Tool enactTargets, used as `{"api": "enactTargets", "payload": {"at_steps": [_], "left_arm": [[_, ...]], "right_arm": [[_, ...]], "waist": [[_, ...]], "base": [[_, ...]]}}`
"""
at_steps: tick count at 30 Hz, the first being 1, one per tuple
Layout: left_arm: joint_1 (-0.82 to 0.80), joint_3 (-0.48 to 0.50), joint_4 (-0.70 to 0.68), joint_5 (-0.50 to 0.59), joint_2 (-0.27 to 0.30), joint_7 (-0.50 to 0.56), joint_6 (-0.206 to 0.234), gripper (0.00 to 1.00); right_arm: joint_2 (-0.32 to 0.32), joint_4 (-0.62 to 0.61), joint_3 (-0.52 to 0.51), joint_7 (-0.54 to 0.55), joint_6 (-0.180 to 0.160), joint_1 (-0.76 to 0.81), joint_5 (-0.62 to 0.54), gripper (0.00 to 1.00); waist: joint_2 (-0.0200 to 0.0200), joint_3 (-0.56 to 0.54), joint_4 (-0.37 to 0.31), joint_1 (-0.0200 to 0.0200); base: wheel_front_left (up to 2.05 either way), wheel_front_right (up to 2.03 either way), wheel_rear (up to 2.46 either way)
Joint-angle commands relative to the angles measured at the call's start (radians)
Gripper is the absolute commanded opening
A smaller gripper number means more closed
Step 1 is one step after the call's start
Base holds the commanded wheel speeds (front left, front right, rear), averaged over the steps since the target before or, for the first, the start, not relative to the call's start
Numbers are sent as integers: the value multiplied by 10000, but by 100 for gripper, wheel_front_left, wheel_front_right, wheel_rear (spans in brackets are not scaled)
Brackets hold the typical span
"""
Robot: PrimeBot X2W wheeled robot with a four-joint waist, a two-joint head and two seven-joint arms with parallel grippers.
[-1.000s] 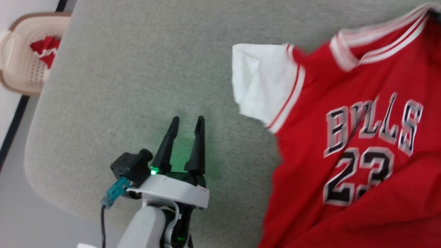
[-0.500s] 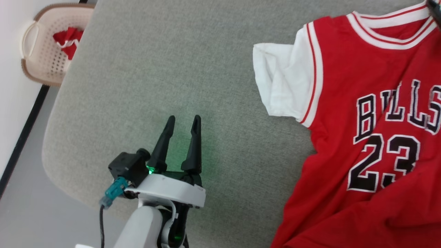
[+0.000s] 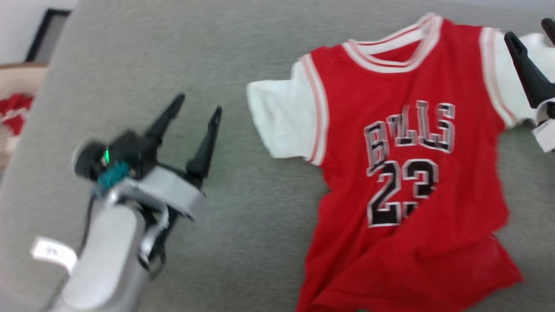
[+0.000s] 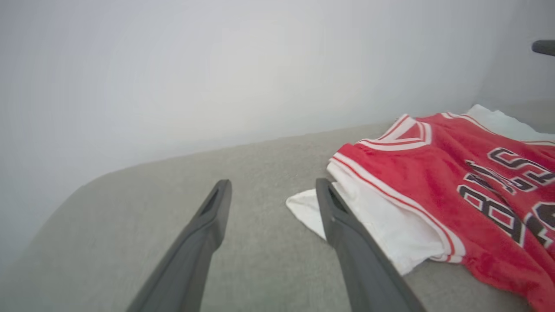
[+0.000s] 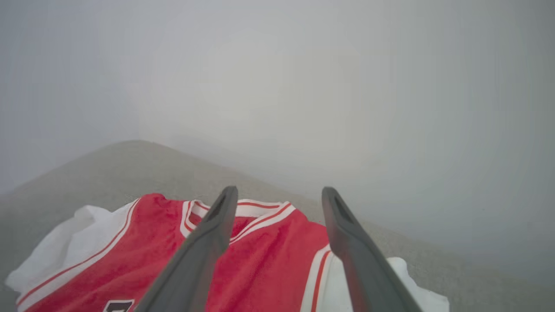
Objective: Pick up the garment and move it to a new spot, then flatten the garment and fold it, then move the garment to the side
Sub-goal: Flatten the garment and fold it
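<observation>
The jaws of the left gripper (image 3: 198,104) (image 4: 273,184) stand wide apart with nothing between them. They are above the bare grey desk (image 3: 260,216), near the garment's (image 3: 412,130) (image 4: 433,173) (image 5: 277,260) white sleeve on the robot's left. The jaws of the right gripper (image 3: 529,29) (image 5: 279,190) are also spread wide and grip nothing. They sit over the opposite shoulder and white sleeve, and I cannot tell whether they touch the cloth.

The garment lies chest-up on the desk, collar away from the robot and lower hem rumpled. Its black, white-edged lettering reads "BULLS", partly lost in a crease, above the number "23".

A white label (image 3: 54,253) on the left forearm is too blurred to read. At the far left edge of the head view, a beige basket (image 3: 21,71) holds some red cloth (image 3: 15,110).
</observation>
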Motion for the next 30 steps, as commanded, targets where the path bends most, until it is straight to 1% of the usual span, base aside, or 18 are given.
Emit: {"api": "enactTargets", "payload": {"at_steps": [1, 3, 4, 5, 6, 9, 11, 13, 15, 19, 22, 24, 26, 28, 29, 30], "left_arm": [[-531, -83, 44, -7, 303, 311, -118, 100], [-1147, -286, 318, -382, 616, 938, -212, 100], [-1147, -286, 318, -382, 616, 938, -212, 100], [-1514, -457, 508, -556, 811, 1275, -238, 100], [-1854, -570, 761, -838, 1015, 1679, -251, 100], [-2936, -1573, 1357, -2109, 1590, 2918, -264, 100], [-3571, -2299, 1790, -3005, 2089, 3816, -263, 100], [-4178, -2898, 2250, -3922, 2460, 4661, -265, 100], [-4631, -3529, 2589, -4935, 2761, 5687, -266, 100], [-5356, -4330, 2993, -6333, 3297, 7284, -267, 100], [-5792, -4728, 3195, -6905, 3532, 7769, -268, 100], [-5922, -4995, 3351, -7175, 3557, 7918, -268, 100], [-6087, -5343, 3511, -7294, 3597, 8038, -269, 100], [-6181, -5795, 3676, -7114, 3637, 8002, -252, 100], [-6229, -6022, 3716, -7094, 3650, 7976, -247, 85], [-6280, -6184, 3779, -7169, 3634, 7925, -248, 63]], "right_arm": [[204, -614, -889, -48, -15, 713, -292, 100], [514, -1424, -1844, -47, -13, 1796, -677, 100], [514, -1424, -1844, -47, -13, 1796, -677, 100], [669, -1777, -2348, -38, -15, 2260, -881, 100], [841, -2208, -2734, -42, -15, 2695, -1085, 100], [1332, -3197, -3730, -42, -15, 4015, -1514, 100], [1564, -3742, -4098, -37, -15, 4678, -1762, 100], [1723, -4164, -4374, -11, -15, 5137, -1990, 100], [1858, -4498, -4610, 107, -15, 5508, -2178, 100], [2127, -4927, -5091, 322, -15, 5942, -2382, 100], [2287, -5217, -5353, 488, -15, 6116, -2506, 100], [2358, -5386, -5468, 569, -15, 6180, -2609, 100], [2392, -5511, -5567, 680, -15, 6214, -2702, 100], [2375, -5611, -5631, 842, -15, 6108, -2762, 100], [2315, -5673, -5632, 930, -13, 6010, -2804, 100], [2241, -5738, -5604, 1039, -15, 5904, -2831, 100]], "waist": [[0, -380, -1412, 0], [0, -272, -1782, 0], [0, -272, -1782, 0], [0, -208, -1946, 0], [0, -141, -2136, 0], [0, 63, -2580, 0], [0, 211, -2865, 0], [0, 344, -3120, 0], [0, 458, -3347, 0], [0, 666, -3695, 0], [0, 859, -3832, 0], [0, 970, -3871, 0], [0, 1083, -3880, 0], [0, 1194, -3856, 0], [0, 1242, -3832, 0], [0, 1289, -3800, 0]], "base": [[0, 0, 0], [0, 0, 0], [0, 0, 0], [0, 0, 0], [0, 0, 0], [0, 0, 0], [0, 0, 0], [0, 0, 0], [0, 0, 0], [0, 0, 0], [0, 0, 0], [0, 0, 0], [0, 0, 0], [0, 0, 0], [0, 0, 0], [0, 0, 0]]}}
